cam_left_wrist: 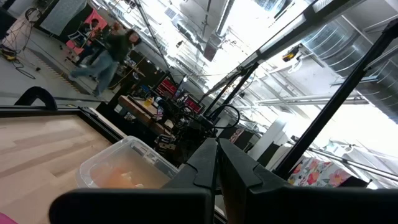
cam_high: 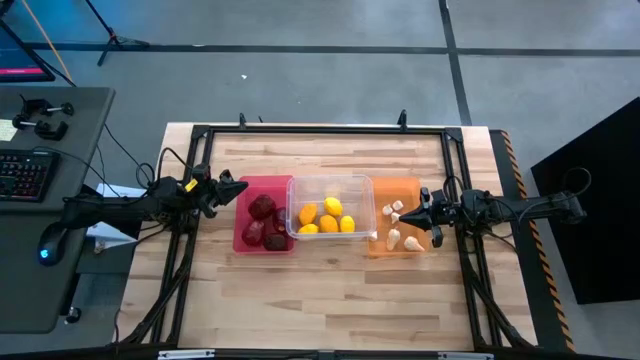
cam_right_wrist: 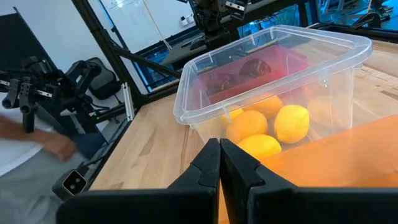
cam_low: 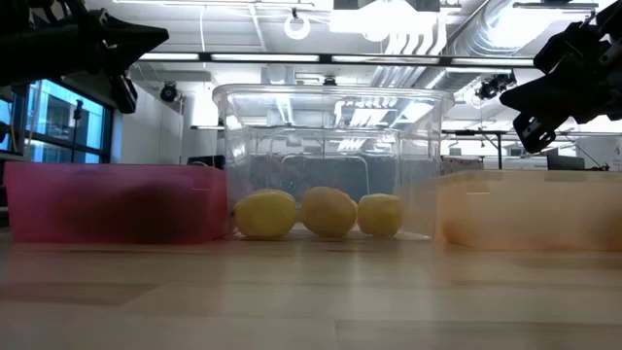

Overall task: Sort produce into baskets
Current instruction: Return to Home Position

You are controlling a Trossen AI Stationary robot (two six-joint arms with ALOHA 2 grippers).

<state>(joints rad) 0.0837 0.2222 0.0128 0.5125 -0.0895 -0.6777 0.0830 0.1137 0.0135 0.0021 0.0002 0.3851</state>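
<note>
Three trays stand side by side mid-table. The red tray [cam_high: 246,186] holds dark red lumps [cam_high: 263,208]. The clear tray [cam_high: 330,182] holds several yellow lemons [cam_high: 332,207], seen too in the low view [cam_low: 328,212]. The orange tray [cam_high: 408,186] holds whitish garlic bulbs [cam_high: 394,239]. My left gripper [cam_high: 242,187] is shut and empty, above the red tray's left edge. My right gripper [cam_high: 403,215] is shut and empty, above the orange tray among the bulbs.
A black frame [cam_high: 320,130] runs around the table top. A desk with a keyboard [cam_high: 25,172] and mouse stands left of the table. Bare wood lies in front of the trays [cam_high: 330,300]. People show in the room beyond [cam_left_wrist: 106,50].
</note>
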